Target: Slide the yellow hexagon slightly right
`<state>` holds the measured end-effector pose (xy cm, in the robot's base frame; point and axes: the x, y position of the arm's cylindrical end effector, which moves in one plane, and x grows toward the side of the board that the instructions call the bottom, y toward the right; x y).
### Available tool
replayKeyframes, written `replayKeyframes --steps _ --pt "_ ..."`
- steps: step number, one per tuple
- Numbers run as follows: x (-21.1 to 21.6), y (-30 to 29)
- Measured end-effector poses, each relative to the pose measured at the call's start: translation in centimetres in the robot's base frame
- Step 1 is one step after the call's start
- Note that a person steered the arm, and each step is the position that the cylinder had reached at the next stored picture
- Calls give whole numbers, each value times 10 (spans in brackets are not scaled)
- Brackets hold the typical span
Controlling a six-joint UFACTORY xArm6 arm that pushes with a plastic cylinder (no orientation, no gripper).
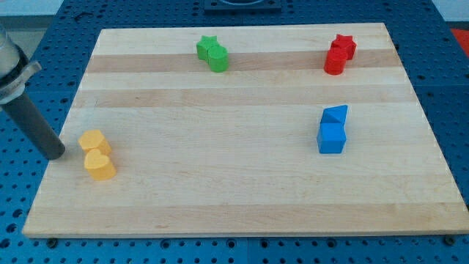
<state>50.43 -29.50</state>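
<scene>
My tip (56,152), having no jaws, stood just left of the yellow hexagon (94,141), apparently poised for a short rightward push.

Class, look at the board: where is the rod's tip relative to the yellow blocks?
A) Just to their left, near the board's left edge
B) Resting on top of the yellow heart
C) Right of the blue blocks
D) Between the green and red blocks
A: my tip sits just to the view's left of the yellow hexagon, with the yellow heart below it, close to the wooden board's left edge.
</scene>
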Motion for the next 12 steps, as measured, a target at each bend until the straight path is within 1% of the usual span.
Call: replayKeyframes --steps 1,2,4,5,6,7,8,12 --pt "1 10" --pt "-1 43" --pt "-11 51" --pt "-27 76" --pt "-28 81" --pt "-28 123" --pt "-28 147" --pt "-29 146"
